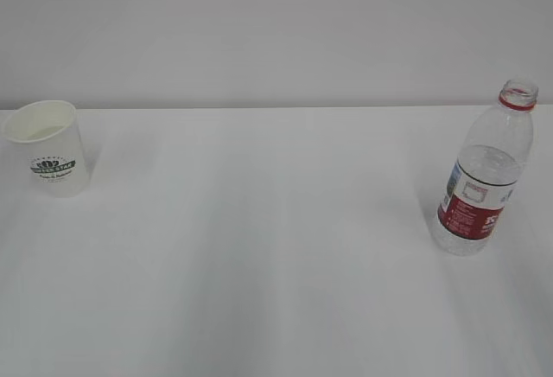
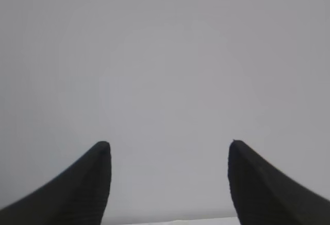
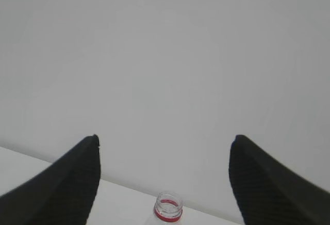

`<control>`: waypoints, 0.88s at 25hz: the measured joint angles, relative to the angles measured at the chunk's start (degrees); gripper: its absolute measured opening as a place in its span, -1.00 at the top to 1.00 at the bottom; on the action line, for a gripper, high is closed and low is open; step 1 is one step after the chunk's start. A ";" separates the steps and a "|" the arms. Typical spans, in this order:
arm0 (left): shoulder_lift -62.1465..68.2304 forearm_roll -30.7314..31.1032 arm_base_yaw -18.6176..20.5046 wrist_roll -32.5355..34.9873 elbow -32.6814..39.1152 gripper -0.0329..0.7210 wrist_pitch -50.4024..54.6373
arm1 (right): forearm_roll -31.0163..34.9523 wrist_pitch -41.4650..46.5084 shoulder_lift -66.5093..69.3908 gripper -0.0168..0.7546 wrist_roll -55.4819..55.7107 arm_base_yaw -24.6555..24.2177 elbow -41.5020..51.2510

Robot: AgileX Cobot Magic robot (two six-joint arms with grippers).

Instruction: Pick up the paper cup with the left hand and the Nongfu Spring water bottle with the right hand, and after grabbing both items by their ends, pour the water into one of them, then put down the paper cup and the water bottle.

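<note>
Both claws stand wide w/ nothing between the fingers. Left hand (image 2: pixel 167 150): you see only its two black fingertips (image 2: pixel 100 155) against blank grey-white wall, plus a thin strip of table (image 2: pixel 180 221) at the bottom edge; no cup or bottle in that cam. Right hand (image 3: pixel 165 145): same spread, tips (image 3: pixel 93 145) framing wall, but here the open mouth and red neck ring of the Nongfu Spring water bottle (image 3: pixel 168 210) show low between the fingers, well below them, not touched.

Ext view gives you what the wrist cams don't: neither arm shows in it. Paper cup (image 1: pixel 50 146) stands upright at far left of the white table (image 1: pixel 259 247), near the back edge, green logo facing cam. Bottle stands far right, uncapped, red-white label round its middle, leaning slightly in the pic. Cup and bottle well apart. Water level in the bottle or cup: can't tell.
</note>
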 joint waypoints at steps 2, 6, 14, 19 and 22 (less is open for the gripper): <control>-3.34 0.37 0.00 0.00 0.00 -0.45 3.08 | 2.55 2.00 -2.24 -0.56 -3.74 0.00 0.00; -9.42 0.73 0.00 0.00 0.00 -0.44 11.73 | 5.26 3.92 -4.78 -0.57 -6.88 0.00 0.93; -19.28 0.73 0.00 0.00 -0.24 -0.43 25.73 | 5.68 5.26 -8.16 -0.57 -7.56 0.00 1.99; -20.37 0.73 0.00 0.00 -2.00 -0.42 29.95 | 5.68 5.74 -8.39 -0.57 -7.71 0.00 1.99; -20.37 0.73 0.00 0.00 -2.50 -0.42 31.90 | 5.68 5.94 -8.39 -0.56 -7.71 0.00 1.99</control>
